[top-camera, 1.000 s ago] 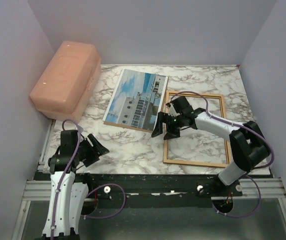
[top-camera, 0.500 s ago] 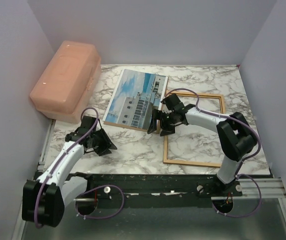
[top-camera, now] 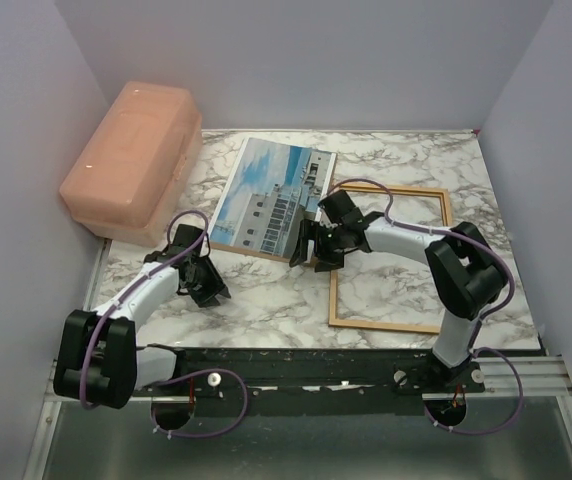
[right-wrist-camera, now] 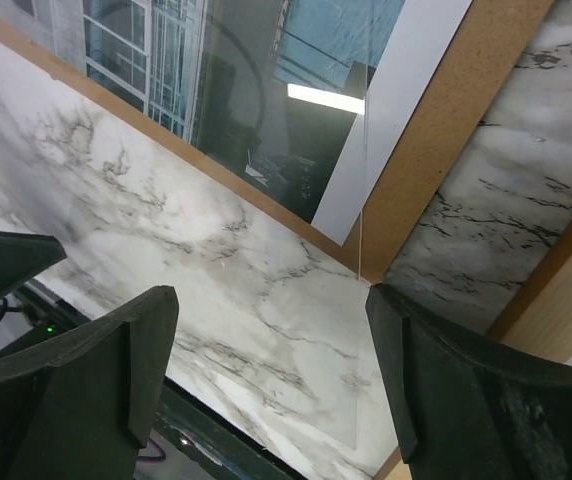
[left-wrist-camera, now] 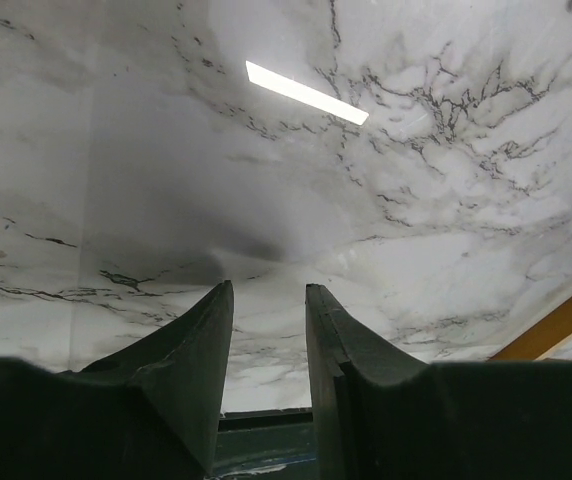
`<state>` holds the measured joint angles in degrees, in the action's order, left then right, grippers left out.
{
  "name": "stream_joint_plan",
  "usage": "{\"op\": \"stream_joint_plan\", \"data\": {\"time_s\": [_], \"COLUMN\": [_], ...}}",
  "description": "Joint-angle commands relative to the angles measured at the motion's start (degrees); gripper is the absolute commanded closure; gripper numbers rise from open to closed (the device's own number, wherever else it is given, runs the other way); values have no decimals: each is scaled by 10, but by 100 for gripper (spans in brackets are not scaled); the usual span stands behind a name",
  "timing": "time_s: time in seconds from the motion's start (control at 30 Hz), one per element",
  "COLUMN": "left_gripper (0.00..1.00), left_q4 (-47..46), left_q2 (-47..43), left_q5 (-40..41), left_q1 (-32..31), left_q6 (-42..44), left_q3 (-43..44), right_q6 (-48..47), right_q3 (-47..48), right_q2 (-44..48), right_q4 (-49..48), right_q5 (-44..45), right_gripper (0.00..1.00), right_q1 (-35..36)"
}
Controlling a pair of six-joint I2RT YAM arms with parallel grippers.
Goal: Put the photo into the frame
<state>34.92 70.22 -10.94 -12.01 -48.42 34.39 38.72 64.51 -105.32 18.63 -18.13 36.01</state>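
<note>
Jaws come first, nearest the bases. The left jaws, at the end of the left arm [top-camera: 141, 295] stretched over the near left of the marble surface [top-camera: 266, 300], point down at bare marble. Their fingers [left-wrist-camera: 191, 370] stand a narrow gap apart and grip nothing.

Right of them the frame [top-camera: 391, 326] lies flat on the surface, with marble showing through its opening. The right arm [top-camera: 406, 240] crosses the frame's left rail. The right jaws hover released, fingers [right-wrist-camera: 96, 370] spread wide, over the near right corner of the photo [top-camera: 261, 190] (whether either tip touches anything, I cannot tell).

The photo lies face up on a brown backing board [right-wrist-camera: 446, 130], whose edge shows as a thin border around it. It sits outside the frame, to its left, near but apart: the right wrist view shows a strip of marble between board and rail.

Farthest back on the left, a pink box [top-camera: 131, 150] sits beside the side wall.
</note>
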Motion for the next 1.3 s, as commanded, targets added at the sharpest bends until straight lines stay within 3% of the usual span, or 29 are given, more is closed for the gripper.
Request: {"op": "stream_joint_plan", "data": {"time_s": [0.0,0.3,0.67,0.87,1.27], "left_gripper": [64,72,76,76,73], "left_q4": [-17,-25,-33,-36,-36], "left_q2": [12,40,55,53,16], "left_q5": [15,3,-7,-13,-30], "left_q1": [-2,-2,-3,-4,-4], "left_q6": [16,31,40,41,48], "left_q3": [9,9,9,10,14], "right_q6": [45,144,212,228,190], "right_q3": [-62,-166,-232,-246,-218], "right_q2": [0,76,128,111,97], "right_q4": [-74,-266,-411,-444,-379], "right_q5": [-25,-108,-135,-138,-108], "right_gripper": [15,15,15,21,83], "right_q1": [4,5,1,0,2]}}
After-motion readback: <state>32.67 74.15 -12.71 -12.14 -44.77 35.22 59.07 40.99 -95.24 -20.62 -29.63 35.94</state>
